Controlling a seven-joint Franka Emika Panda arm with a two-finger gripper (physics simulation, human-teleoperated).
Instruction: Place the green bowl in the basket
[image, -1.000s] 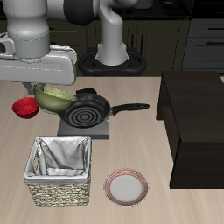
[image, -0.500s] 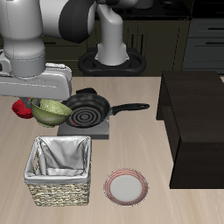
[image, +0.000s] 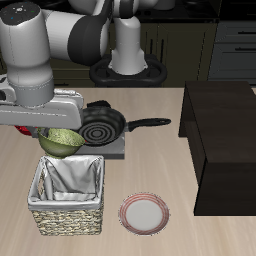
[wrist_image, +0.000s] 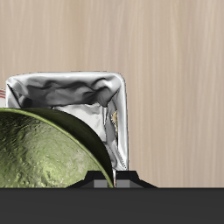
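- The bowl (image: 60, 141) hangs in the air under the gripper (image: 50, 128), carried clear of the table. Its pale rim and part of its olive side show in the exterior view, just above the back rim of the basket (image: 67, 216).
- The gripper looks clamped on the bowl's rim. The fingertips themselves show in the wrist view, one on each side of the bowl's rim, and the bowl hangs with nothing under it.
- Key relation: in the exterior view, the middle of the basket lies toward 6 o'clock from the bowl, nearer the table's front edge and lower. The bowl sits over the basket's back wall, not over its centre.
- The wrist view agrees. The bowl (wrist_image: 48, 153) fills the near part of the picture, and beyond it lies the grey-white lining (wrist_image: 66, 92) of the basket, with part of the opening still uncovered.
- Judgement: the next move is a short carry toward 6 o'clock, then a straight descent. Lowering from here risks catching the bowl on the back rim or the folded cloth.
- The bowl is round, so it has no long axis to line up. The basket opening is wider than the bowl, and centring matters more than turning.
- There is one arm only, so no choice of hand.
- The pan (image: 103, 125), at about 3 o'clock from the bowl, and the plate (image: 145, 213), beside the basket, are both off the path.
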